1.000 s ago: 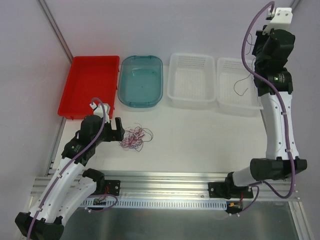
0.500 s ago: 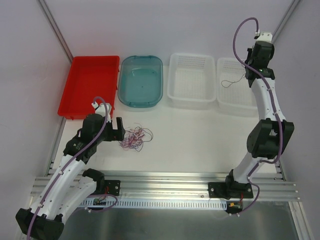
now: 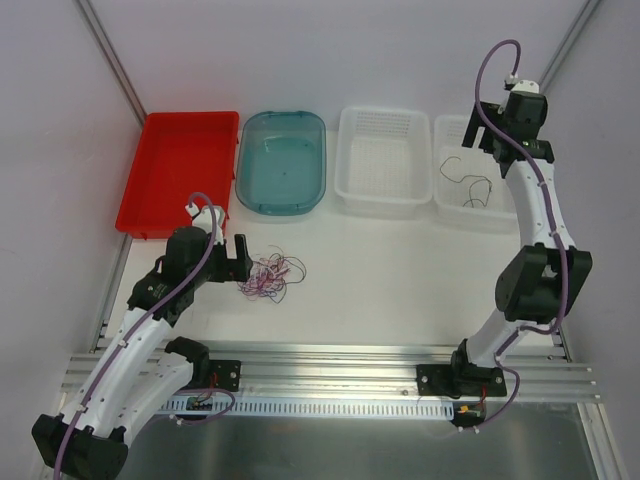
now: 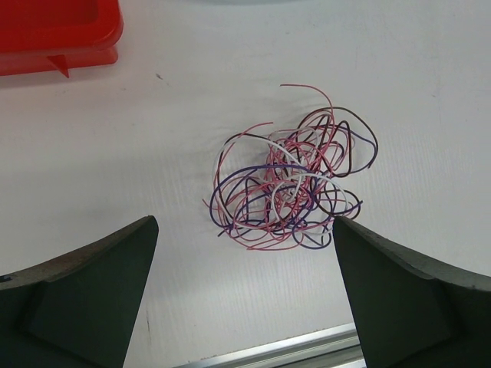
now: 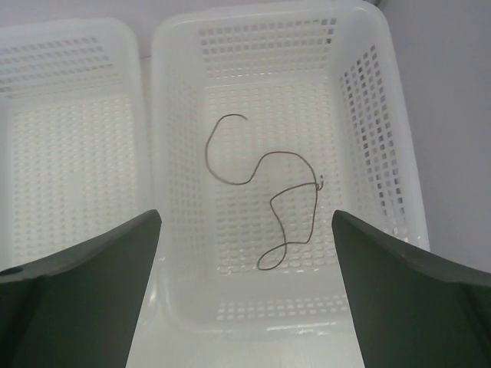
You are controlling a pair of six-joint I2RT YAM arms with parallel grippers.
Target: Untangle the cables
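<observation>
The cables [image 3: 268, 275] lie as a small tangled clump of pink, white, purple and dark strands on the white table, and the left wrist view shows the cables [image 4: 295, 184] close up. My left gripper [image 3: 238, 260] is open just left of the clump, and the left gripper [image 4: 244, 227] holds nothing. One dark brown cable [image 3: 467, 180] lies loose in the rightmost white basket [image 3: 470, 224]. My right gripper [image 3: 487, 135] hovers open above that basket [image 5: 253, 337]. The right gripper [image 5: 245, 218] is empty, with the dark cable [image 5: 273, 200] on the basket floor below.
Along the back stand a red tray [image 3: 160, 228], a teal bin [image 3: 280, 211] and a second white basket [image 3: 385, 205]. The red tray's corner [image 4: 54, 57] shows in the left wrist view. An aluminium rail [image 3: 330, 355] runs along the near table edge.
My right gripper opened, and the dark brown cable it carried now lies loose in the rightmost basket. The right arm swung in over that basket. The left arm and the clump stayed put.
</observation>
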